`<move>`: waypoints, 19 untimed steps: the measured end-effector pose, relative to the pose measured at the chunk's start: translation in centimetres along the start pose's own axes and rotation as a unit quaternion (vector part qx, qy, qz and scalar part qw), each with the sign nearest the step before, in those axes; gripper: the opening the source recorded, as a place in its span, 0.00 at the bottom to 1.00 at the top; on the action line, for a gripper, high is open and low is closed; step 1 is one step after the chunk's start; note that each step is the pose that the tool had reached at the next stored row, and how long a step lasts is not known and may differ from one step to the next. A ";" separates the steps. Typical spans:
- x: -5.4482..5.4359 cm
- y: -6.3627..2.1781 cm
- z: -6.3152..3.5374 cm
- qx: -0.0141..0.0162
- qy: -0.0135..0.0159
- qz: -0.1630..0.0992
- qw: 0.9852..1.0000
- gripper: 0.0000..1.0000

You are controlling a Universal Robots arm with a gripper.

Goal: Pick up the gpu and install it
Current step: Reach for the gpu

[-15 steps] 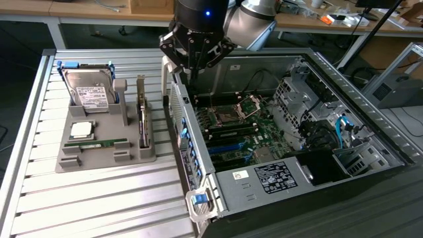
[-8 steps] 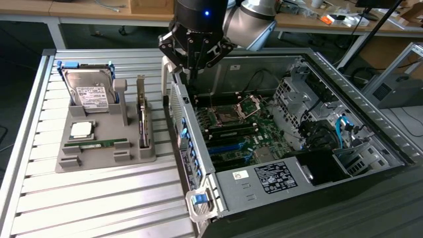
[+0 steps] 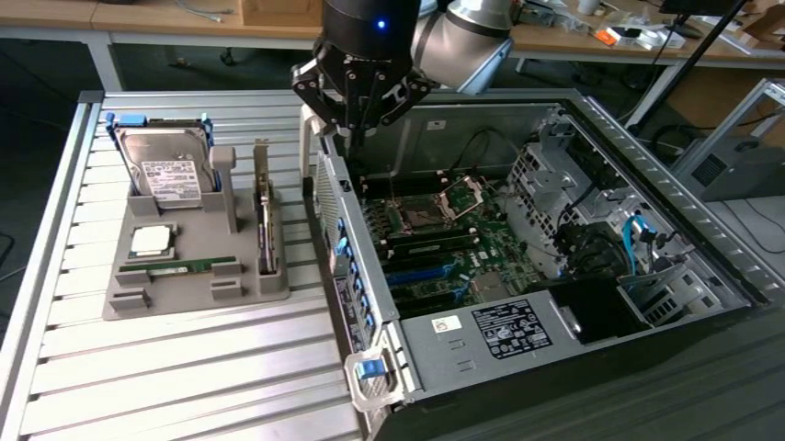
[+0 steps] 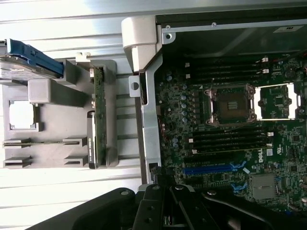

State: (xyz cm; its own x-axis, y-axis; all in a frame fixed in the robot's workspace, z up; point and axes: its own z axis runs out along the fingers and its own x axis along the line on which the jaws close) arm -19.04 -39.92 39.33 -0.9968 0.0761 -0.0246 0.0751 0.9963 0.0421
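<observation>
The gpu (image 3: 263,216) stands on edge in a slot of the grey holder (image 3: 160,296), a dark card with a silver bracket at its far end. It lies apart from the gripper, toward the exterior view's left. The wrist view shows the gpu (image 4: 97,120) as a thin green-edged strip beside the case wall. My gripper (image 3: 357,129) hangs over the open computer case's near wall (image 3: 368,276), at its far corner, fingers drawn together with nothing between them. The black fingers (image 4: 153,203) sit above the motherboard's edge, away from the blue slot (image 4: 211,168).
The holder also carries a silver hard drive (image 3: 165,170), a processor chip (image 3: 153,239) and a slim green memory stick (image 3: 178,264). The motherboard (image 3: 442,230) lies inside the case, with an open socket (image 4: 231,103), cables and drive cages toward the exterior view's right. Slatted metal table (image 3: 184,377) lies around them.
</observation>
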 end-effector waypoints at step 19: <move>0.6 -0.05 -0.02 0.000 0.000 0.000 1.000 0.11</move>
State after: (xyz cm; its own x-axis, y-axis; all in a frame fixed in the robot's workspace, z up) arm -19.62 -39.93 39.33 -0.9968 0.0762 -0.0246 0.0751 0.9963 0.0421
